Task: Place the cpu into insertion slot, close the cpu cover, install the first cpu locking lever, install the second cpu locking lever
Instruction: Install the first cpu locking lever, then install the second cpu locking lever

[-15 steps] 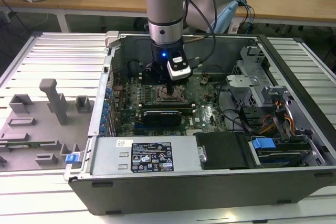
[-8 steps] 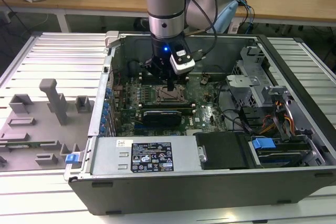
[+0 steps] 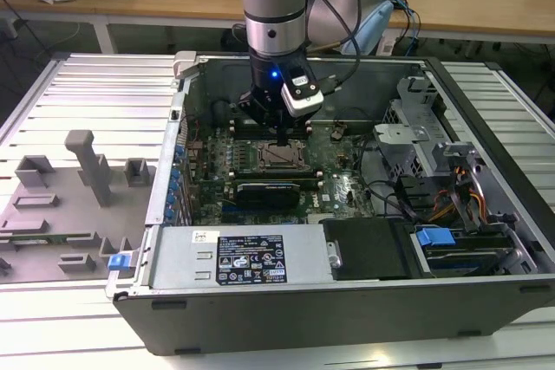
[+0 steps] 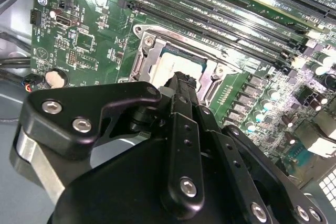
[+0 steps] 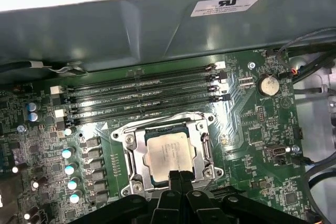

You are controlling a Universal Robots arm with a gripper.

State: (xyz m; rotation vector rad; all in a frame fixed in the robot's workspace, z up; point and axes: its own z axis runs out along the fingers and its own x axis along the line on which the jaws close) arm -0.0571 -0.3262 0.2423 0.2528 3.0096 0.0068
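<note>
While cpu (image 5: 167,153) sits in socket w/ cpu cover (image 5: 137,153) down, gripper (image 5: 180,176) fingers together at its edge

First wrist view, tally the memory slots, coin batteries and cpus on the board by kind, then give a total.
memory slots: 4
coin battery: 1
cpu: 1
Total: 6

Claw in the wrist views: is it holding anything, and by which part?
Nothing is held. The claw is shut with empty tips at the edge of the cpu, which lies under the cpu cover.
</note>
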